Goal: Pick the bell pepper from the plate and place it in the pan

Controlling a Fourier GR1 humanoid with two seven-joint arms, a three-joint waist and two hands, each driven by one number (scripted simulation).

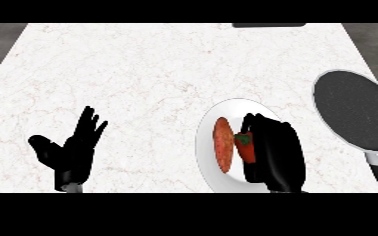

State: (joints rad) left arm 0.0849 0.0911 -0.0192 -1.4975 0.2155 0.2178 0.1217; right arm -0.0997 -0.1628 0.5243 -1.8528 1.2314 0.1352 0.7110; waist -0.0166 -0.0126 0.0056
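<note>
A red bell pepper (246,149) with a green stem lies on the white plate (210,125) at the lower right. My right hand (275,150) lies over the plate with its fingers curled round the pepper's right side, hiding part of it. The dark pan (347,107) with a pale rim sits at the right edge, its handle running down toward the lower right. At the lower left my left hand (74,147) rests open with fingers up.
An orange-brown oval food item (223,144) lies on the plate just left of the pepper. A dark object (269,25) sits at the counter's far edge. The white marble counter (148,70) stretches across the view.
</note>
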